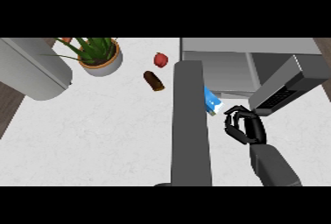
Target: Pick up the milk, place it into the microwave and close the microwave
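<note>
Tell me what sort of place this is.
Likely a kitchen counter: a white counter top carries a grey microwave with its door open, a potted plant and a blue milk carton.

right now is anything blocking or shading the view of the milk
Head view: the open microwave door rises straight up the middle of the picture and hides most of the milk, leaving only a blue sliver at its right edge; light is flat and even, with no glare on the counter; the right hand shows dark, fingers curled, holding nothing.
</note>
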